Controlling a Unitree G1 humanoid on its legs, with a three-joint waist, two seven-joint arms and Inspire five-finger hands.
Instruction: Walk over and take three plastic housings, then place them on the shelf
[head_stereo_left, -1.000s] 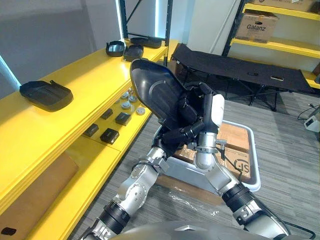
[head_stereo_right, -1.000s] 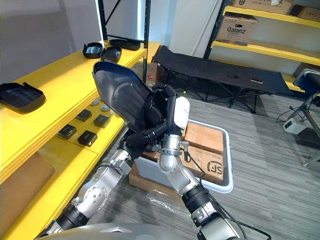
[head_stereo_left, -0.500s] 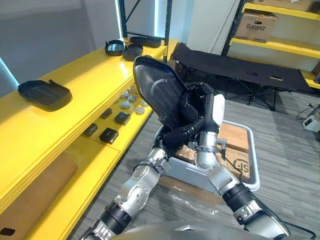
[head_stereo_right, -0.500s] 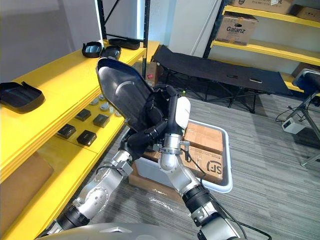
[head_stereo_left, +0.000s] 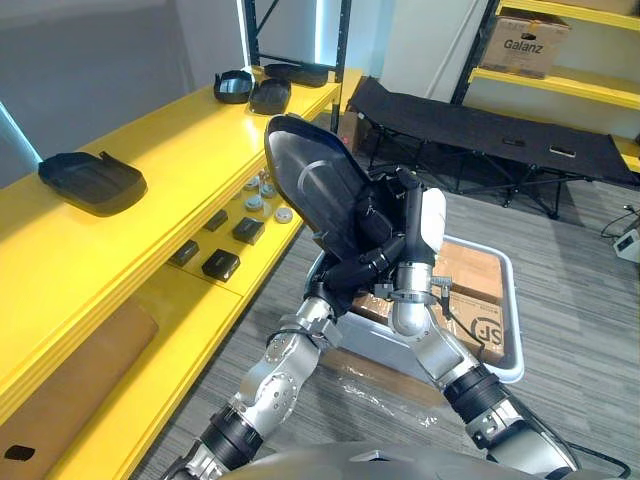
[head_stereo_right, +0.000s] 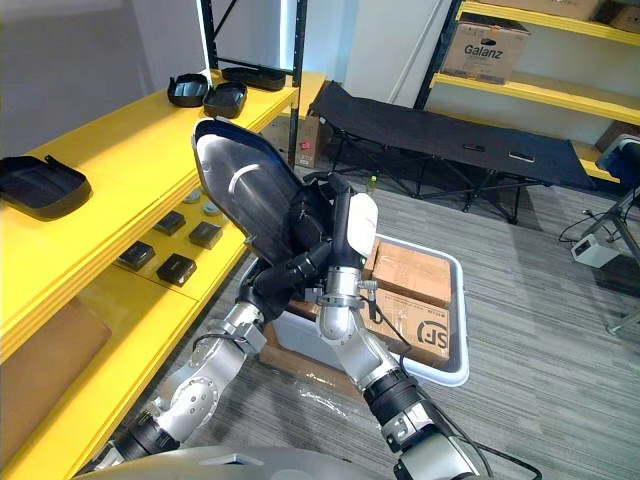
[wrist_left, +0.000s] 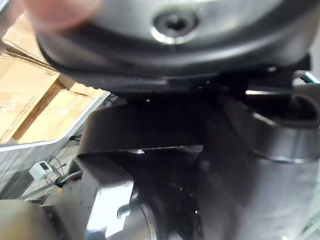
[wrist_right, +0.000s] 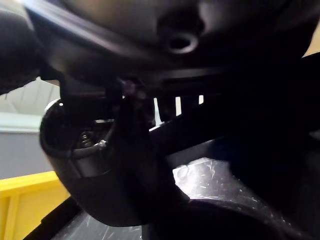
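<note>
One long yellow shelf runs down your left side, and that is where this load belongs. Next in size is the black plastic housing you are carrying. It stands nearly upright in front of you, hollow face toward the head camera, beside the shelf's edge and not touching it.

My read is a light, stiff, thin-walled shell with a glossy, slippery skin. It should not sag, but it could twist or skate out of a loose grip, and the rim might crack if knocked on the shelf edge. The lower end and rim look like the sensible places to hold, and that is where you have it.

Your left hand is curled round the lower edge from beneath. Your right hand sits against the shell a little higher. Whether it is wrapped on or just pressing flat I cannot tell, dark on dark. In the wrist views the plastic is so close and dark that the contact spots cannot be made out.

Another housing lies on the shelf top nearby, with more at the far end.

Smallest are the black blocks and grey round parts on the level below. What they are I cannot make out.
</note>
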